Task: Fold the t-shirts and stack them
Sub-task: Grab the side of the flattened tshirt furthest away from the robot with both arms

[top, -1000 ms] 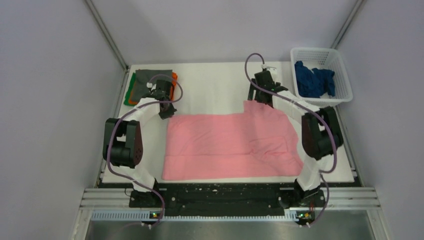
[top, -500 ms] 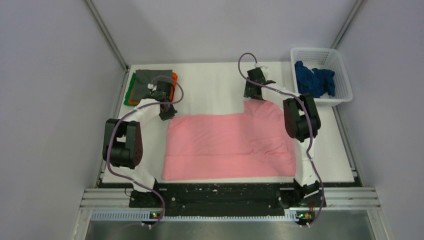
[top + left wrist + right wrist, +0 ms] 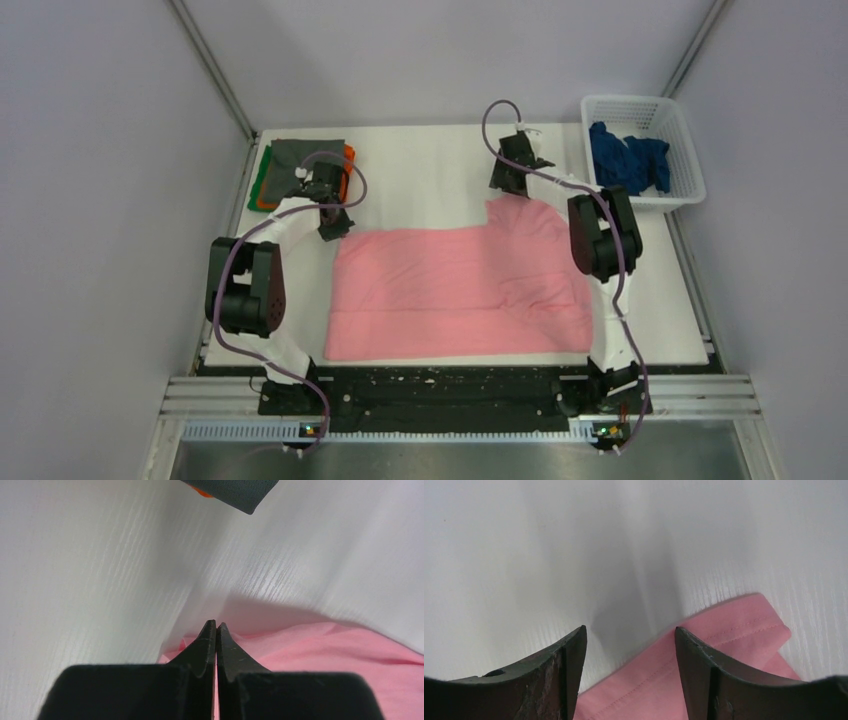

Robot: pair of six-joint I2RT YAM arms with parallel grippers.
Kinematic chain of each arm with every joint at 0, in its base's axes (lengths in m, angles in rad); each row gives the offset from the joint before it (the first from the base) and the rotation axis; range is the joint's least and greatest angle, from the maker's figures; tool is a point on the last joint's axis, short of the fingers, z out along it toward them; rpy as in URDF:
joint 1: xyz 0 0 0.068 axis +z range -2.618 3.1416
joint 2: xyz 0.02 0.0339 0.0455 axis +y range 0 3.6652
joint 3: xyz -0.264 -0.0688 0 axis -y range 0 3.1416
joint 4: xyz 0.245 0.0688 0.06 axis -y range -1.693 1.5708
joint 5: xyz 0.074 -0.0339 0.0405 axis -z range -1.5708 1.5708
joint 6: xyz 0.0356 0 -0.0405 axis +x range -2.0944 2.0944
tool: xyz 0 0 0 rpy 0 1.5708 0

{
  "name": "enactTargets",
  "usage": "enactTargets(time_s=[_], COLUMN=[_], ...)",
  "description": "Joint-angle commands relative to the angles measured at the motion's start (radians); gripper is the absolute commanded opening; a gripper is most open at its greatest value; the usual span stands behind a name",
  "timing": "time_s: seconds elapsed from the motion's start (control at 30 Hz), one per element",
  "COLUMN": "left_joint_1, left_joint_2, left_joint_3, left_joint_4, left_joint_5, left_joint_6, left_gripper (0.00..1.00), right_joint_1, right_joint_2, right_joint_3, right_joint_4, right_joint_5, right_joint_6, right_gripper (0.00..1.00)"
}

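Note:
The light pink t-shirt (image 3: pixel 460 290) lies spread flat on the white table. My left gripper (image 3: pixel 333 228) is at its far left corner. In the left wrist view the gripper (image 3: pixel 216 624) is shut, with pink cloth (image 3: pixel 320 650) pinched between the fingers. My right gripper (image 3: pixel 503 183) is open at the shirt's far right part. In the right wrist view the gripper (image 3: pixel 630 630) hangs over the stitched pink hem (image 3: pixel 724 630), empty. The folded stack (image 3: pixel 300 165), grey on top of orange and green, sits at the far left. The dark blue t-shirt (image 3: pixel 628 160) lies crumpled in the basket.
The white mesh basket (image 3: pixel 690 165) stands at the far right corner of the table. A corner of the grey folded shirt (image 3: pixel 235 492) shows at the top of the left wrist view. Metal frame posts rise at both far corners.
My right arm's elbow has swung inward and its gripper has moved a little farther back and left along the shirt's far edge. The left arm has not moved.

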Motion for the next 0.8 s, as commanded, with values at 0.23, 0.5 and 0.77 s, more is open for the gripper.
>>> enactTargets(time_s=[0.23, 0.5, 0.77], left_joint_1=[-0.003, -0.003, -0.003], left_joint_2=[-0.044, -0.037, -0.031], left_joint_3=[-0.003, -0.001, 0.001], left_joint_4=[0.006, 0.005, 0.004], left_joint_5=[0.001, 0.011, 0.017], left_joint_6=[0.006, 0.004, 0.004], left_gripper=[0.0, 0.0, 0.0], right_joint_1=[-0.007, -0.007, -0.015], right_joint_2=[0.038, -0.032, 0.021], right_joint_3=[0.121, 0.086, 0.087], right_joint_4=[-0.042, -0.054, -0.081], right_joint_5=[-0.089, 0.061, 0.096], right_joint_6=[-0.095, -0.14, -0.122], right_gripper=[0.64, 0.66, 0.66])
